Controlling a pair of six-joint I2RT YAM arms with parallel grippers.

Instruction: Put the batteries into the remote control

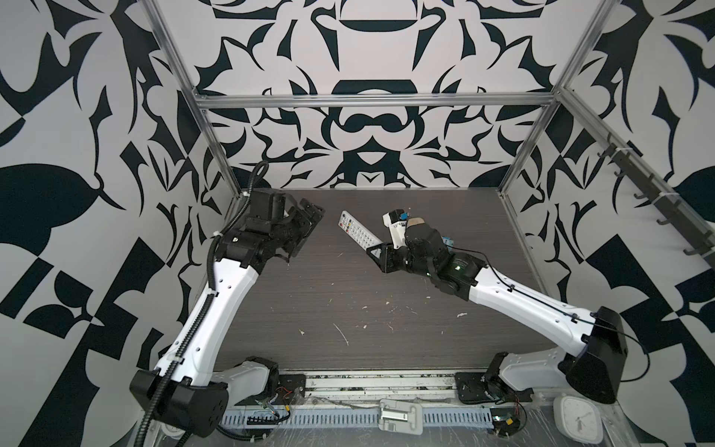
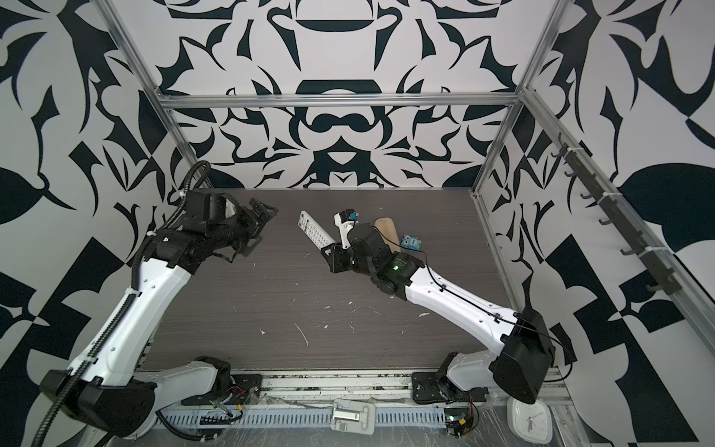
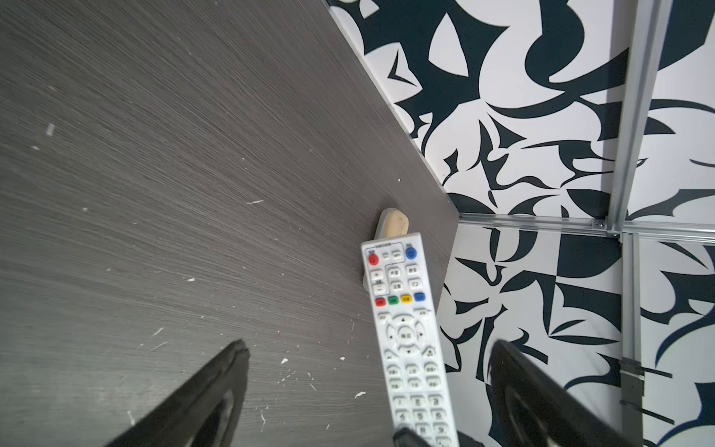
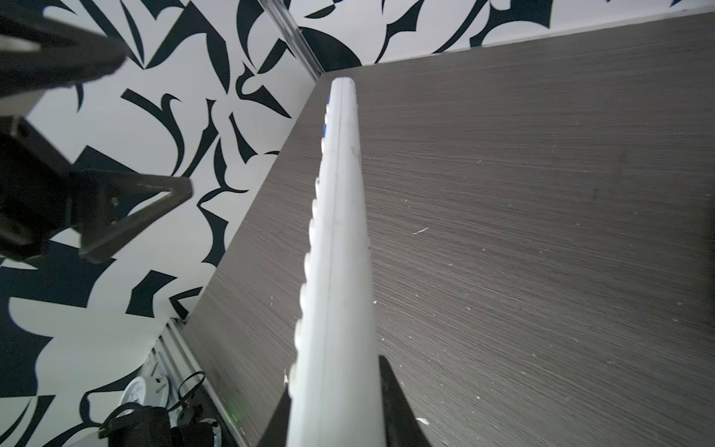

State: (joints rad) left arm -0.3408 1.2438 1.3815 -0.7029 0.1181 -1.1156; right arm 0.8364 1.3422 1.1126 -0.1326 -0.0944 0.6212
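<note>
Since the batteries have to go into its back, what matters is how the remote (image 1: 356,231) lies relative to the two tools. The right tool (image 1: 377,253) is clamped on the remote's near end, jaws pressed on its button face and its back, as the right wrist view shows with the remote (image 4: 336,251) running edge-on out from between them. It appears to be held clear of the bench (image 1: 348,302), not resting on it. In both top views its long axis runs on a slant from the right tool toward the back and left, with the free end, the one with the red and blue buttons, farthest from that tool. The left tool (image 1: 307,230) stands with jaws wide apart and holds nothing. It is off to the left of the free end, near it but not touching. In the left wrist view the button face of the remote (image 3: 410,336) is turned toward that tool, so the plain back probably faces down and away from it. My judgement is that the remote must be turned over, or the back reached from the other side, before loading can start. The left tool is the free one and the nearer to the open end. A beige case (image 2: 385,228) lies on the bench beyond the right arm. The batteries I cannot pick out in any view.
</note>
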